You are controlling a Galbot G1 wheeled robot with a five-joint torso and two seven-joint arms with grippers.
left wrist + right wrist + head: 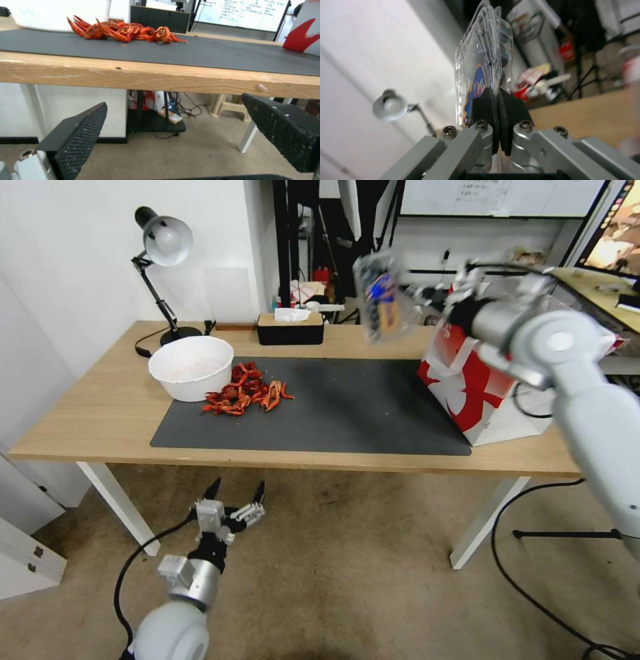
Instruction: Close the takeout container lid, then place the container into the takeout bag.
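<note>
Clenched on the takeout container's (483,72) edge, the right claw (499,105) holds it on end in the air, left of the takeout bag (467,387) on the surface (100,407). Left claw (235,493) hangs released, in front of the table edge, at table-top height.

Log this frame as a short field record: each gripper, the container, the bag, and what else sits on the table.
right gripper: raised above the table, shut on the takeout container
takeout container: closed, held on edge in the air, left of the takeout bag
takeout bag: stands at the mat's right end
left gripper: open, at table-top height in front of the table edge
table: white bowl, red crayfish, lamp, tissue box
</note>
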